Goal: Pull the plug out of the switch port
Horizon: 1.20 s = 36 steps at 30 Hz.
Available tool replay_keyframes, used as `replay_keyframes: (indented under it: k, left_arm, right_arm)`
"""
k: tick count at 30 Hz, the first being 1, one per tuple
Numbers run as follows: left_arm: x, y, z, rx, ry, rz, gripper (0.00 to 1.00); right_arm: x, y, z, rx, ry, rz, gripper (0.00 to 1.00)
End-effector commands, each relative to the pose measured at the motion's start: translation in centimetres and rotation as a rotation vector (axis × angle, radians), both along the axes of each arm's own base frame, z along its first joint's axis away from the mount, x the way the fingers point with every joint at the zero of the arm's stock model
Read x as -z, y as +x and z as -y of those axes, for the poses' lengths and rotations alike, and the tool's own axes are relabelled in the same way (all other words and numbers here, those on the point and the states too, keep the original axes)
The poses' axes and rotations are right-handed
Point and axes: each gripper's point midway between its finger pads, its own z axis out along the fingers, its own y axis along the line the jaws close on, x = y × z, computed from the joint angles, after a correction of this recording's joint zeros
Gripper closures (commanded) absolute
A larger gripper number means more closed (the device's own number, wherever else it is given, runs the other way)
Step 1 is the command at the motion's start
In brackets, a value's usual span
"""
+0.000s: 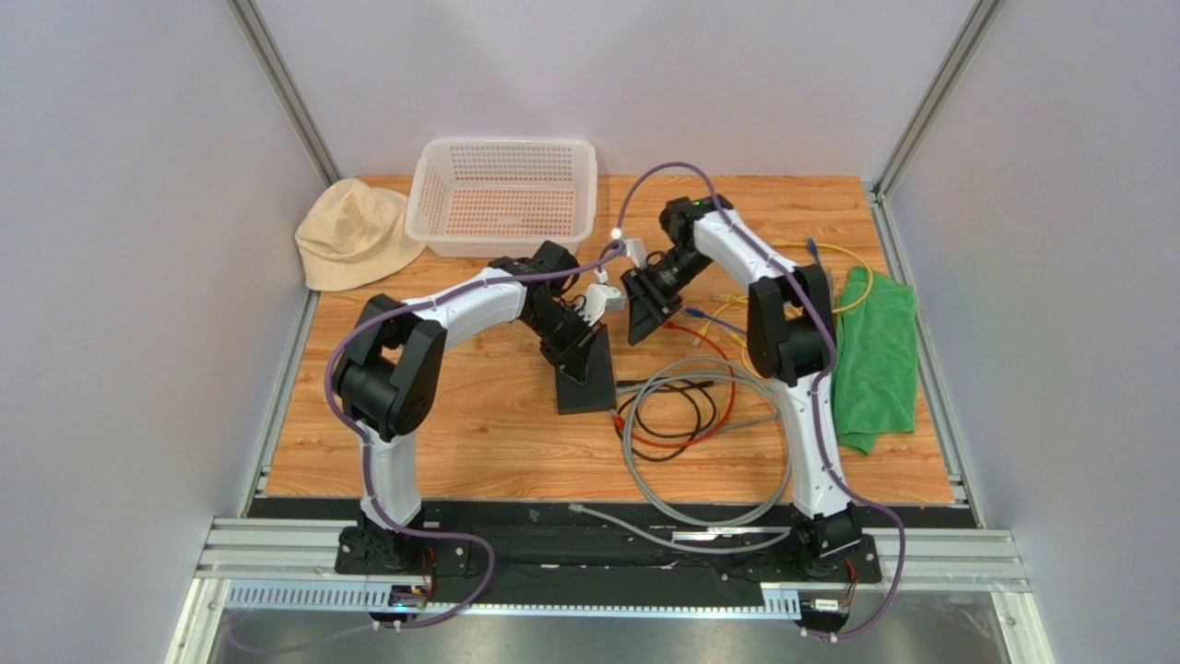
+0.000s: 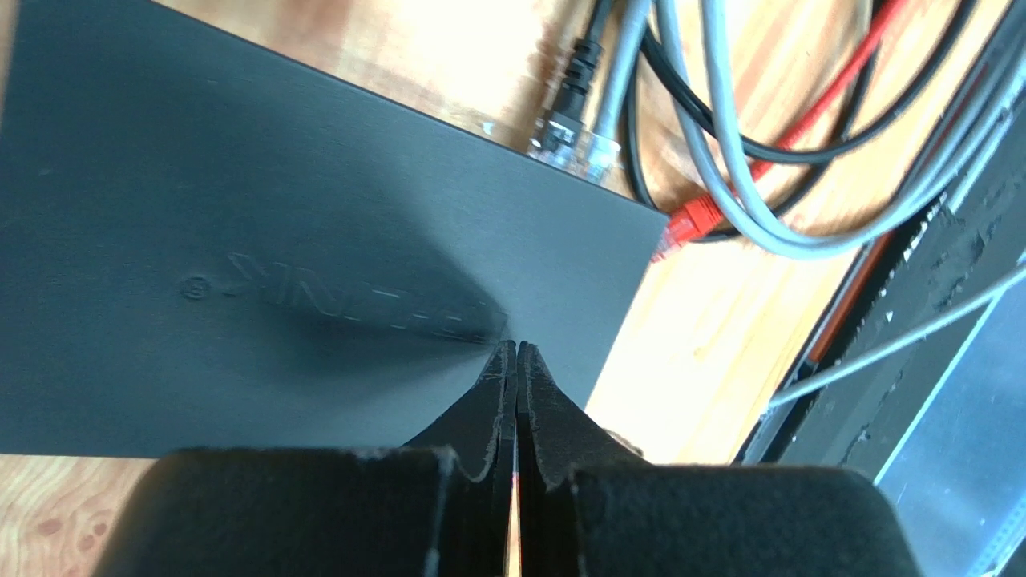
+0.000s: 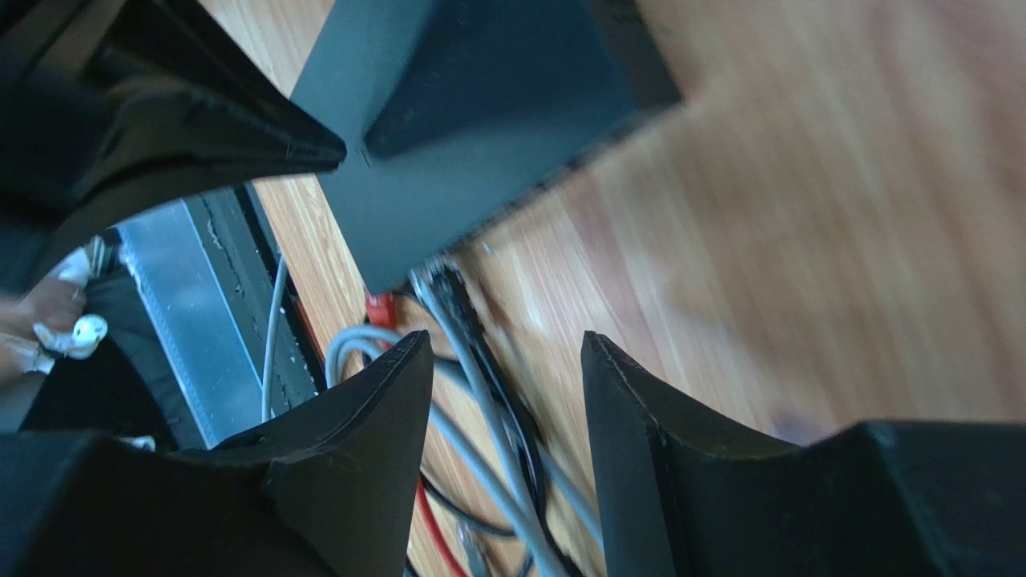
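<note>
The small flat matte-black rectangular switch lies near the middle of the wooden table, its long axis running roughly 12 to 6 o'clock in the overhead view, with the cables trailing off its 3 o'clock side.

The left claw is pressed together, its tips resting on the switch's top face close to a corner. This looks like a brace to keep the box from sliding.

The right claw is about half open with nothing between its fingers, and hovers just off the socket edge. In its own view, the clear plastic plug on the grey cable sits in the socket edge at about 11 o'clock from the gap. A black cable runs just beside the plug, and a loose red plug lies near it on the wood.

The plug's long axis points roughly back toward this claw, so the right arm is the nearer one. Its pull should probably run straight along that axis, away from the switch, after it closes on the plug alone and not the black neighbour.
</note>
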Motion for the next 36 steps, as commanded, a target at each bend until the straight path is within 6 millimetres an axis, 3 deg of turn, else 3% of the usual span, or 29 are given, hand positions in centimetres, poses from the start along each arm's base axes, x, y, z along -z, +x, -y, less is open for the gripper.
replay_keyframes:
  k: [1, 5, 8, 14, 21, 26, 33, 36]
  left_arm:
    - [-3.4, -1.2, 0.5, 0.118, -0.107, 0.071, 0.99]
    - [-4.1, -2.2, -0.1, 0.215, -0.129, 0.134, 0.9]
    - [-3.5, -2.9, -0.9, 0.311, -0.113, 0.191, 0.8]
    - [-1.4, -4.6, -2.3, 0.492, -0.052, 0.21, 0.81]
    - [1.1, -4.6, -4.1, 0.581, 0.062, 0.199, 0.82]
    - [2.3, -2.5, -4.2, 0.512, 0.135, 0.255, 0.82]
    - [1.2, 1.9, -3.7, 0.388, 0.202, 0.383, 0.83]
    - [0.7, 2.6, -4.0, 0.373, 0.21, 0.396, 0.83]
  right_arm:
    - [0.6, -3.9, -1.3, -0.064, 0.01, -0.176, 0.48]
    - [2.0, -4.9, -1.6, -0.071, 0.0, -0.248, 0.49]
    - [2.8, -5.6, -1.8, -0.077, -0.009, -0.281, 0.49]
    - [3.5, -6.3, -2.1, -0.049, -0.005, -0.365, 0.5]
    - [3.4, -7.6, -1.9, -0.069, -0.014, -0.401, 0.49]
    - [3.6, -8.1, -1.6, -0.082, -0.031, -0.405, 0.5]
    - [3.8, -7.9, -1.7, -0.071, -0.04, -0.415, 0.5]
    - [4.2, -7.8, -1.7, -0.067, -0.047, -0.42, 0.51]
